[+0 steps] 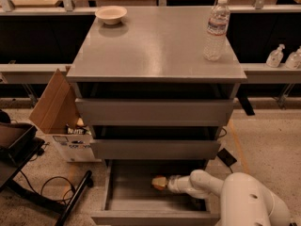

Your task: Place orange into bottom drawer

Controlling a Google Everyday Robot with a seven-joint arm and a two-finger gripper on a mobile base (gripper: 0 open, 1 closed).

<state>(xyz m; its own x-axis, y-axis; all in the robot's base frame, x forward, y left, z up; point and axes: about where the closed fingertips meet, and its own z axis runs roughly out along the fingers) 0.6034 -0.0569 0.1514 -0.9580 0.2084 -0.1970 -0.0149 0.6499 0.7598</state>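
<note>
grey metal made up the cabinet, and its bottom drawer [150,217] stood pulled out toward the camera, a shallow tray with its floor open to view. inside it, toward the right of centre, was the orange [157,183], the only thing seen in the tray. the claw [164,183] reached in from the right at the end of a white arm, its tip right against the orange; whether it gripped the fruit or merely touched it, i could not tell. nor could it be told whether the orange rested on the drawer floor or hung just above it.

the middle drawer [155,149] and top drawer [155,112] stood slightly out, their insides hidden in shadow. on the counter [150,55] a cream bowl [111,14] sat at the back left corner, its contents not visible, and a clear water bottle [216,29] stood upright near the right edge, well apart from the bowl.

the robot's white body was cut off at the lower right. the back of the bottom drawer was dark under the middle drawer.

the orange was round and showed no long axis; the arm lay nearly level, pointing left across the drawer's width.
</note>
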